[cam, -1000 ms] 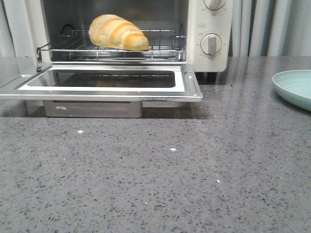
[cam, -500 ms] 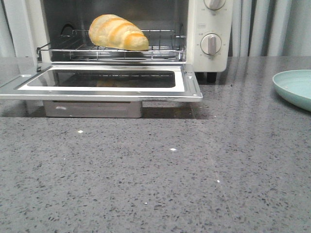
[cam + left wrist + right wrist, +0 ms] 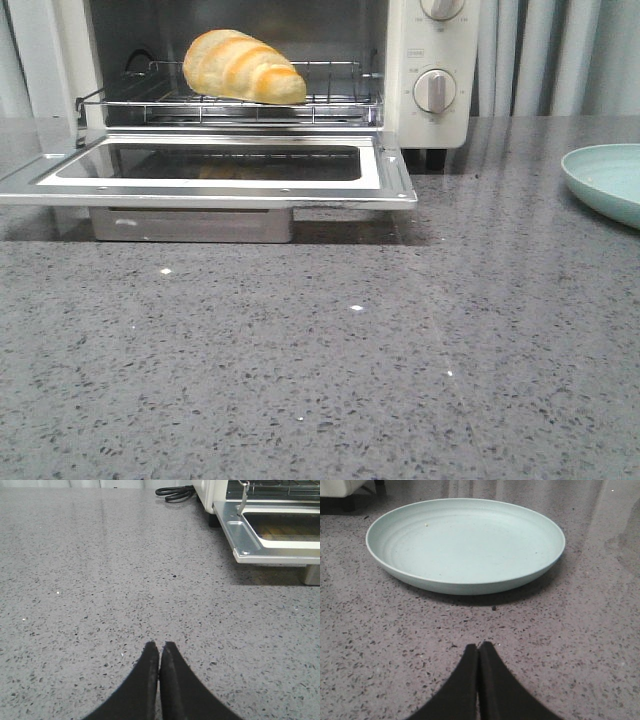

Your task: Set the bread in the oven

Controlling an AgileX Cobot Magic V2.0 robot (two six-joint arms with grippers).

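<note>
One bread (image 3: 243, 66) tapering rightward.

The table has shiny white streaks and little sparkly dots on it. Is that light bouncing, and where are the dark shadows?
Yes, it is glare. Front view: pale streaks run down the table near the oven, bright specks dot it, and a dark shadow sits under the open door. Right wrist view: a thin shadow hugs the plate. Left wrist view: the far table looks washed out.

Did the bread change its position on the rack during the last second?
No. The bread lies at the same spot on the wire rack of the oven, equally far from the lower knob.
</note>
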